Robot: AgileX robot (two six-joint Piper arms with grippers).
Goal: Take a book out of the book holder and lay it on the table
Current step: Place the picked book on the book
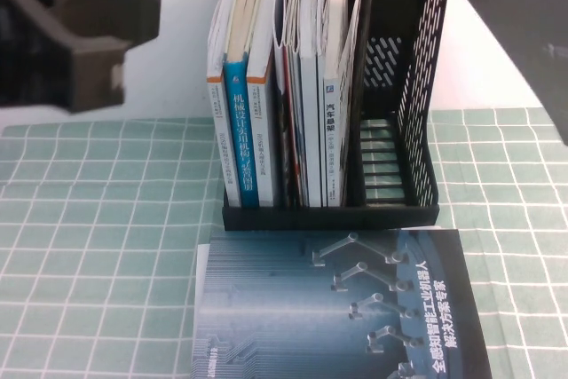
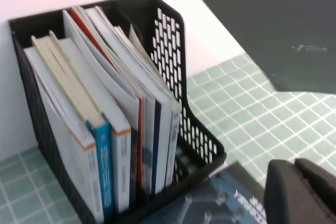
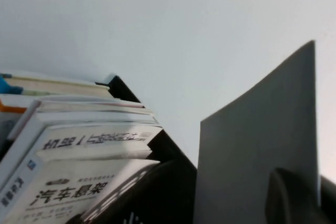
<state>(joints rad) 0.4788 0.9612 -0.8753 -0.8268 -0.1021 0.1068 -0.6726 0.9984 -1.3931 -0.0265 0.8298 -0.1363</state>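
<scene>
The right gripper is holding the book aloft at the far right, above the holder, fingers pinched shut on its edge so the grey back is hanging clear for laying on the table. The left gripper is hovering at the far left; its fingers' state is unclear. A blue book is lying near the holder.

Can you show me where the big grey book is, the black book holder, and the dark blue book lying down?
the book [image 2: 273,30], left wrist view: middle of its plain grey back.
the book holder [image 1: 417,86], high view: its perforated right side wall.
dark blue book [image 1: 293,326], high view: its cover, lying flat on the table.
</scene>
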